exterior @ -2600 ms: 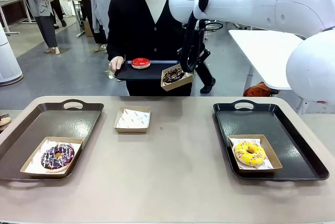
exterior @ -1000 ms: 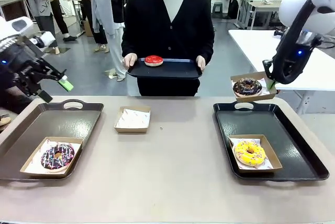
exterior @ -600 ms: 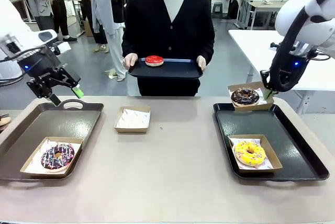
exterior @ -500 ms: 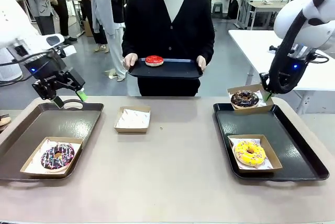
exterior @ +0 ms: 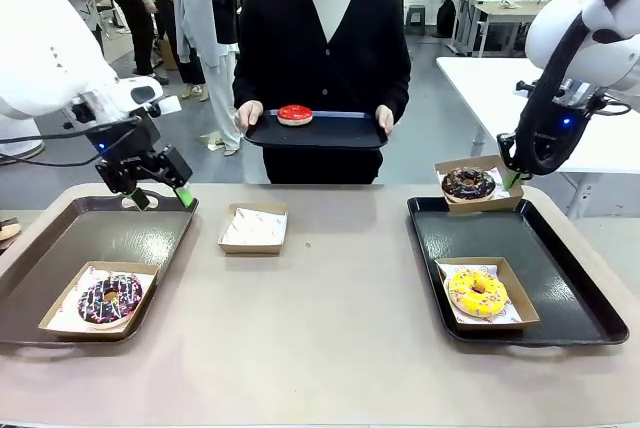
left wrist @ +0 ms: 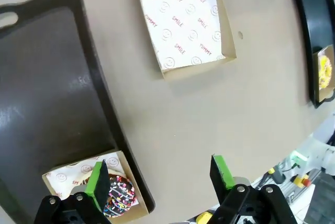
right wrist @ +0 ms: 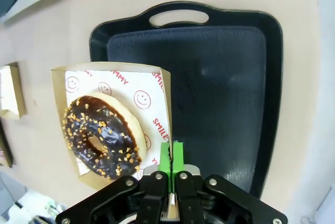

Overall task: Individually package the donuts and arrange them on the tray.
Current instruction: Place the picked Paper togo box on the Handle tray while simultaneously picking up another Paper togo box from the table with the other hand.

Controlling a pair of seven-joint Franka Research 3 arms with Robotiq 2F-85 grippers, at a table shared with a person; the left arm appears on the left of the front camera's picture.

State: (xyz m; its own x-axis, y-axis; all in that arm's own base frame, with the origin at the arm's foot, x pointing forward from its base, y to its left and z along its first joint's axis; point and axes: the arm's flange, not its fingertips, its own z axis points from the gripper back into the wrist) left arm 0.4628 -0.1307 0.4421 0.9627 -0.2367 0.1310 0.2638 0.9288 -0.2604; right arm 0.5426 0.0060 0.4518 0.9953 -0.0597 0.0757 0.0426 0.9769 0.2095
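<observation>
My right gripper [exterior: 514, 179] [right wrist: 171, 159] is shut on the edge of a paper box [right wrist: 121, 86] holding the chocolate donut [exterior: 468, 184] [right wrist: 102, 135], hovering over the far left corner of the right tray [exterior: 545, 248] [right wrist: 220, 77]. The yellow donut [exterior: 477, 293] sits boxed on that tray. The purple donut [exterior: 110, 299] [left wrist: 118, 198] lies boxed on the left tray [exterior: 110, 233] [left wrist: 47, 103]. My left gripper [exterior: 160, 195] [left wrist: 159, 174] hangs open above that tray's far right corner. An empty box [exterior: 253, 227] [left wrist: 186, 22] rests mid-table. The red donut [exterior: 294, 114] lies unboxed on a tray held by the person.
The person stands at the far side, both hands on a dark tray [exterior: 330, 132] held above the table edge. Bare tabletop [exterior: 320, 328] spans between the two trays. Other people and tables stand behind.
My left arm has swung in from the left and lowered over the left tray's far edge. The right gripper brought the boxed chocolate donut down to the right tray and now holds almost still.
</observation>
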